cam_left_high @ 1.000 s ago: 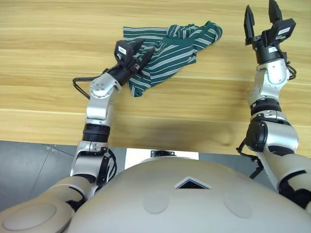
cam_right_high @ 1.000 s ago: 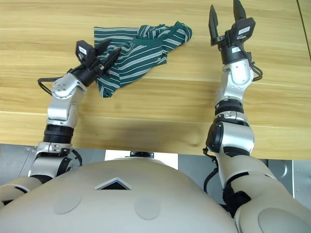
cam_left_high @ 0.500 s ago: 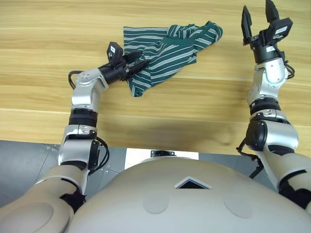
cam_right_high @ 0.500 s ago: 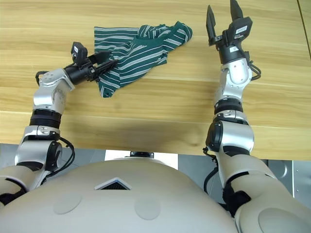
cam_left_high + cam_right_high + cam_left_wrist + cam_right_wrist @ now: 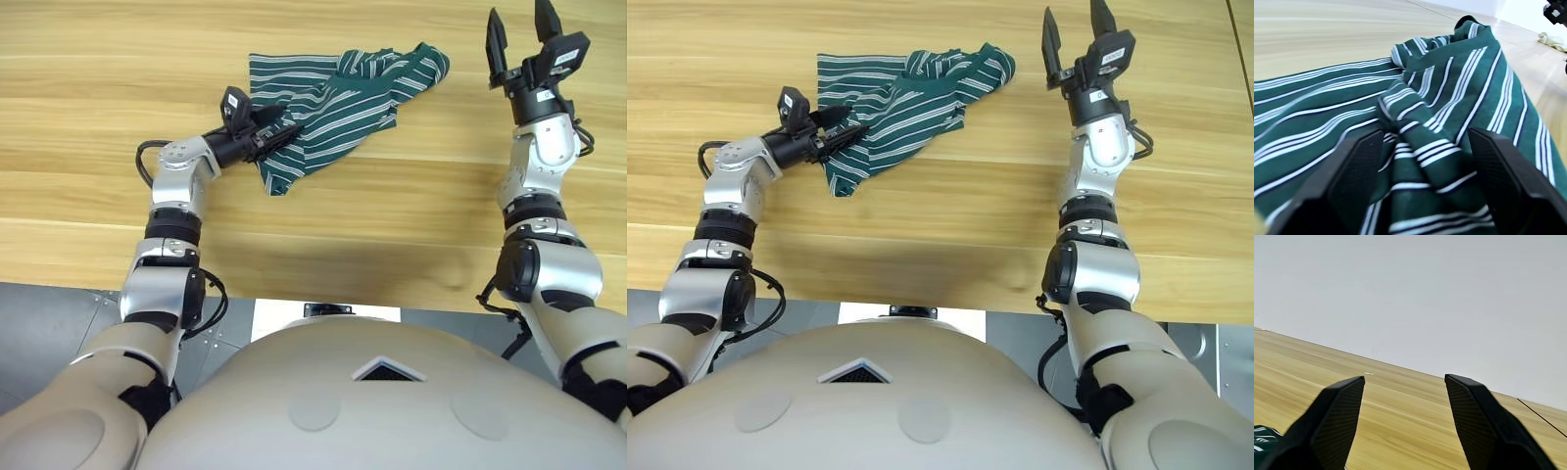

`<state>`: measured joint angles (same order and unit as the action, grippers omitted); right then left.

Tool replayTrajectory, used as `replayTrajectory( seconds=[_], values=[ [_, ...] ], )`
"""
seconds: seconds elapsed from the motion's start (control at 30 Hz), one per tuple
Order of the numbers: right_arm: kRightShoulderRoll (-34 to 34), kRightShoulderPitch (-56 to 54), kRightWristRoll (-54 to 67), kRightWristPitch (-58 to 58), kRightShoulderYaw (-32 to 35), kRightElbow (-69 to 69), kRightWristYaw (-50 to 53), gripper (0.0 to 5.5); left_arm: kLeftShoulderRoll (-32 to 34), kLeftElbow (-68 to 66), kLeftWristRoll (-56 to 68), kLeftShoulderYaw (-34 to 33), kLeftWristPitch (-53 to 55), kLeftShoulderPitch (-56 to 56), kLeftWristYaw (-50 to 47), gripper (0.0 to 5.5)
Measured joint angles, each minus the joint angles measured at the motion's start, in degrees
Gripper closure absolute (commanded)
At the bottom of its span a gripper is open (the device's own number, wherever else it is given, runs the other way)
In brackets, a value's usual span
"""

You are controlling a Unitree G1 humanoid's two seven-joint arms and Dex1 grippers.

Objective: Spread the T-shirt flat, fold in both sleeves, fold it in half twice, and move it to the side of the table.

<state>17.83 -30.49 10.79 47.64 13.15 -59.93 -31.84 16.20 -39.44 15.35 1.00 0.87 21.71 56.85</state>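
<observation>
As L tool (image 5: 292, 128) straddles it, T-shirt (image 5: 345, 100) runs near-L to far-R

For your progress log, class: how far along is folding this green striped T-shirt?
Done: nothing; the green striped T-shirt lies crumpled on the wooden table. In hand: the left gripper, open, straddles a fold. The right gripper hangs open, apart. Left: spreading, folding, moving aside.

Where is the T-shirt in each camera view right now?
Left eye view: T-shirt crumpled, top centre, on the table.
Right eye view: top, left of centre.
Left wrist view: close up, between the fingers of the open left pincer.
Right wrist view: a scrap of the T-shirt at the frame edge.
Shared landmark: the wooden table.
</observation>
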Motion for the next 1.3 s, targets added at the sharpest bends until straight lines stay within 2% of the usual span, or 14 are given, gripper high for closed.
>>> replayTrajectory(
  seconds=[0.5, 0.63, 1.03, 1.13, 1.3],
  values=[
    [-0.01, 0.0, -0.1, 0.02, -0.44, 0.01, 0.72, 2.45, -0.37, -1.65, -0.34, -0.57, -1.53, 0.61, -0.83, 4.94],
    [-0.02, 0.0, -0.29, 0.02, -1.04, 0.02, 0.65, 2.45, -0.4, -2.04, -0.33, -0.55, -1.97, 0.62, -0.65, 5.44],
    [0.8, -0.02, -2.06, -0.03, -2.09, -0.05, -0.03, 2.45, -2.4, 2.09, 6.61, -5.98, 0.8, 0.57, 1.36, 5.48],
    [0.81, -0.12, -2.43, -0.14, -2.62, -0.17, -0.07, 2.45, -2.1, 7.24, 9.05, -7.82, 2.31, -0.12, 1.37, 5.48],
    [1.58, -0.39, -3.89, -0.45, -3.59, -0.59, -0.31, 2.45, -0.1, 26.94, 14.03, -9.63, 7.34, -10.02, 1.03, 5.48]
  ],
)
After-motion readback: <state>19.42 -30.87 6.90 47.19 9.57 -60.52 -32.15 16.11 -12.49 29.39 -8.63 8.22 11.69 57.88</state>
